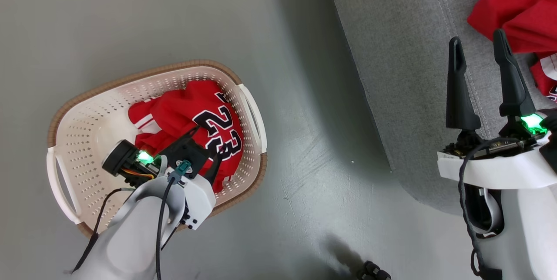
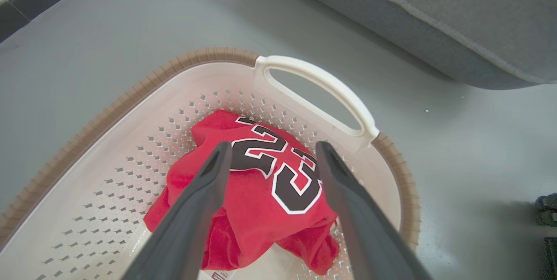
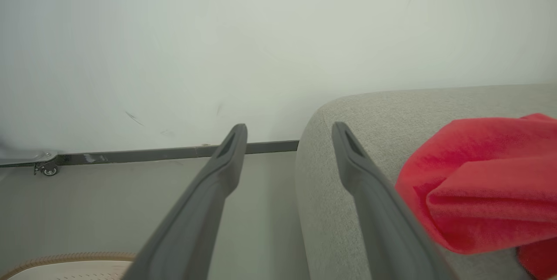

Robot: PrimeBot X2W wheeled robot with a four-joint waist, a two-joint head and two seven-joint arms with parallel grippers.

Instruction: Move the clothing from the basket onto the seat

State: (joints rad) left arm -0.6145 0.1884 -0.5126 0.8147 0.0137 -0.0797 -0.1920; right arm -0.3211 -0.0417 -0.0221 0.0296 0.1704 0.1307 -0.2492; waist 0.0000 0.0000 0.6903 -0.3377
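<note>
Clearly the job is partway done: a crumpled red jersey [image 1: 182, 114] with a black 23 lies in the cream laundry basket [image 1: 130, 75] at the lower left of the head view, while other red garments [image 1: 518, 5] lie on the grey seat [image 1: 391, 53] in the upper right corner. The basket stands on the floor [image 1: 130, 10] near the seat's rounded edge but apart from it, presumably so each piece needs only a short carry. The left gripper [image 2: 274, 147] hangs over the basket pointing down into it, its two dark fingers spread wide with nothing between them. In the left wrist view they straddle the printed number, which suggests the gripper is lined up so that a descent would put one finger on each side of the fabric's high fold. Whether the tips touch the cloth I cannot tell. The right gripper [image 1: 477, 38] stands at the right of the head view above the seat, fingers pointing up the frame, likewise wide apart and empty. It is close beside the garments there, though contact cannot be made out, and it looks parked clear of the left arm's path. As a judgement, the step in hand is the reach for the jersey in the basket, and so soft a heap calls for a deep pinch so that the whole garment lifts together.
</note>
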